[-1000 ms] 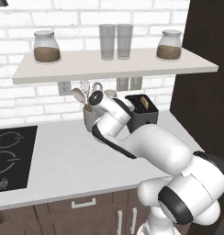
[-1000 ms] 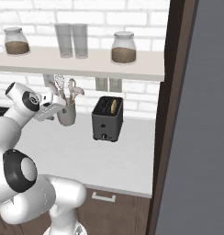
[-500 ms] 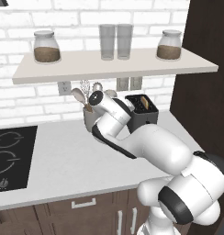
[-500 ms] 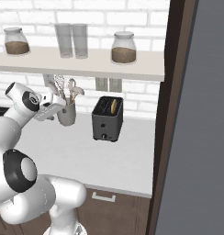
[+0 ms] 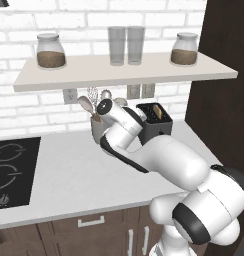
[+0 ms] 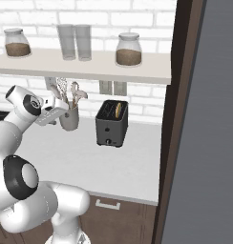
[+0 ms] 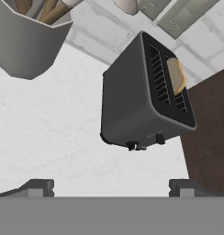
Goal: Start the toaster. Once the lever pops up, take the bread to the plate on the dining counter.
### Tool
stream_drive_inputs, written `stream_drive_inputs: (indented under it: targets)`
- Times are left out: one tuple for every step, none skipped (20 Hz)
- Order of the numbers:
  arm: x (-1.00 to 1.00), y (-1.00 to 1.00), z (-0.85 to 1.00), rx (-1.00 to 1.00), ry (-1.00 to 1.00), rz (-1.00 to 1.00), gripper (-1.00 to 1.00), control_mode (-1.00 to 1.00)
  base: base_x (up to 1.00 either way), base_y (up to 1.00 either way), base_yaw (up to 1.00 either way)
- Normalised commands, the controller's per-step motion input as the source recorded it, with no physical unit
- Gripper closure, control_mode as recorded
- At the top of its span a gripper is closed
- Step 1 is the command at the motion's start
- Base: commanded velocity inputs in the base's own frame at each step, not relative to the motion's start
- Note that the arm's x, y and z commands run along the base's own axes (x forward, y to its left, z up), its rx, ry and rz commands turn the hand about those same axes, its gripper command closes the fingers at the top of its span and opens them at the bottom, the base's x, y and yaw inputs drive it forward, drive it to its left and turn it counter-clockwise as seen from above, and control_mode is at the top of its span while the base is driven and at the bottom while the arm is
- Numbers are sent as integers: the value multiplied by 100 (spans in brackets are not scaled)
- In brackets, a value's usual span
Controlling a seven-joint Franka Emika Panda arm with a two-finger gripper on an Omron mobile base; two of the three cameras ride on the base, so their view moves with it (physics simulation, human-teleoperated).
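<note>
The gripper (image 7: 111, 187) stands with jaws wide apart, holding nothing, above the pale counter (image 7: 49, 137). Ahead sits the toaster (image 7: 143, 98), bread (image 7: 176, 75) poking from its far slot. A grey utensil holder (image 6: 69, 116) stands just beside the gripper.

The toaster (image 7: 141, 103) looks like matt black plastic, smooth on its sides. The bread (image 7: 176, 75) has a dull tan, slightly grainy face. The bench (image 7: 54, 133) is pale stone with faint marbling, not shiny. At 10 o'clock, the grey holder (image 7: 26, 43) looks smooth and matt, with wooden handles (image 7: 52, 10) inside.
</note>
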Motion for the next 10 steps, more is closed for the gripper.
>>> stream_drive_inputs:
  targets:
    - [0, 0, 0, 0, 0, 0, -100, -100, 0, 0, 0]
    - [0, 0, 0, 0, 0, 0, -100, -100, 0, 0, 0]
    - [0, 0, 0, 0, 0, 0, -100, -100, 0, 0, 0]
    - [0, 0, 0, 0, 0, 0, -100, -100, 0, 0, 0]
    - [0, 0, 0, 0, 0, 0, -100, -100, 0, 0, 0]
    - [0, 0, 0, 0, 0, 0, -100, -100, 0, 0, 0]
    - [0, 0, 0, 0, 0, 0, -100, -100, 0, 0, 0]
    - [0, 0, 0, 0, 0, 0, -100, -100, 0, 0, 0]
    - [0, 0, 0, 0, 0, 0, -100, -100, 0, 0, 0]
    - [0, 0, 0, 0, 0, 0, -100, -100, 0, 0, 0]
